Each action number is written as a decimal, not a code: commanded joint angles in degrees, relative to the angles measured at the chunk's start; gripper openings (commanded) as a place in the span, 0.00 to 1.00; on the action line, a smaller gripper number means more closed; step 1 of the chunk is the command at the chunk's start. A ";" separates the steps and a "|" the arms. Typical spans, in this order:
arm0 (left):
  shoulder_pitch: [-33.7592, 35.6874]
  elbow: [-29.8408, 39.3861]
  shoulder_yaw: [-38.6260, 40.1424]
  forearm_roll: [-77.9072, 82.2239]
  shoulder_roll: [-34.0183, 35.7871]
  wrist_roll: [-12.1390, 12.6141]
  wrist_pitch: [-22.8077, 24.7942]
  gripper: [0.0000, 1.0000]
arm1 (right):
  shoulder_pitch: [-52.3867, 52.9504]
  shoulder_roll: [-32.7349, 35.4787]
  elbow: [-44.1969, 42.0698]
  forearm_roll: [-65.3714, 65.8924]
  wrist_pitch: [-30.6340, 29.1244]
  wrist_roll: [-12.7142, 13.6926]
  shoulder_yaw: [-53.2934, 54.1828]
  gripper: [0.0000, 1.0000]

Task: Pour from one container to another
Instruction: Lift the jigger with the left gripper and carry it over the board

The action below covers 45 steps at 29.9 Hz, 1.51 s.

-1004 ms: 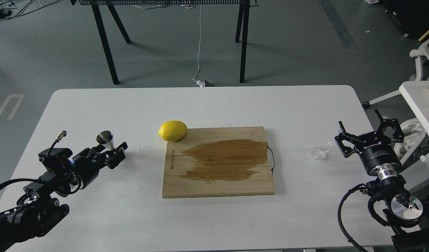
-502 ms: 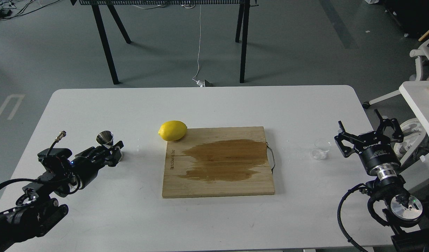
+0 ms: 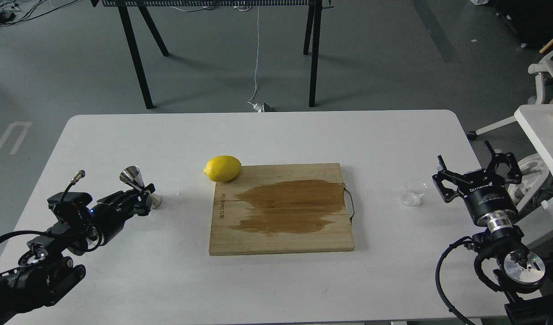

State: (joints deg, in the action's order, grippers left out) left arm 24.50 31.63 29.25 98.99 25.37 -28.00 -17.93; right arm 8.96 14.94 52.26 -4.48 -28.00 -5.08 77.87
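The steel jigger [image 3: 134,177] stands at the table's left, leaning with its mouth tipped to the left. My left gripper [image 3: 144,196] is shut around its narrow waist, and its lower cone shows just right of the fingers. The small clear cup [image 3: 413,192] sits upright on the table at the right, apart from everything. Just right of the cup, my right gripper [image 3: 474,164] is open, its fingers spread wide and pointing away from me, with nothing between them.
A wooden cutting board [image 3: 281,234] with a large dark wet stain lies in the middle of the white table [image 3: 267,135]. A yellow lemon [image 3: 222,168] rests at the board's far left corner. A white side stand [image 3: 540,126] is beyond the table's right edge.
My left gripper went from open beside the jigger to shut on its waist, and the jigger tipped leftward. The right arm and the cup have stayed put.
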 commanded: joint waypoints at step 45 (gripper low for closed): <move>25.95 10.82 -10.35 3.40 -12.00 0.00 9.67 0.12 | 1.50 0.27 -4.18 0.09 0.00 -0.19 0.26 0.99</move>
State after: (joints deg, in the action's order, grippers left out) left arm 49.92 42.48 21.44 100.33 16.21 -28.02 -8.23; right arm 10.47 15.12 48.09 -4.38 -28.00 -5.29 78.14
